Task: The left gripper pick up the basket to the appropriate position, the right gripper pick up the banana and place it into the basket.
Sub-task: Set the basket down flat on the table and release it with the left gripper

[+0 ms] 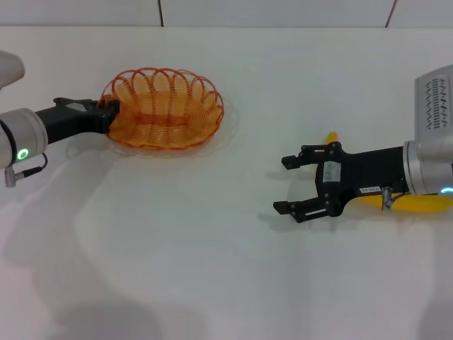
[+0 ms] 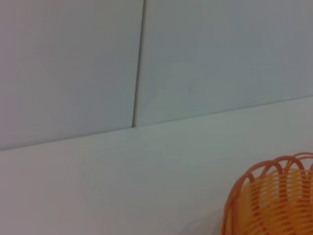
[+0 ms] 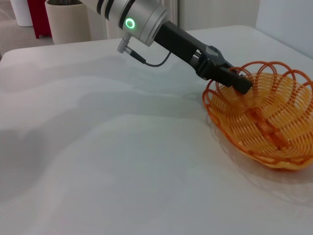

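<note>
The table (image 1: 212, 269) is seen from above by the head view. The basket (image 2: 274, 200) rim and wall (image 2: 73, 63) are seen closely by the left wrist view; the basket is shared by all views, seen lower across the table from the right wrist.

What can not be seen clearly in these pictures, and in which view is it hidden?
- Banana, head view: mostly hidden under the right gripper and its wrist; only a tip and one stretch show.
- Left gripper, head view: its fingers merge with the basket rim, so their state is unclear; in the right wrist view the gripper sits at the rim.
- Basket, left wrist view: cut off by the picture edge.
- Right wrist view: banana absent.
</note>
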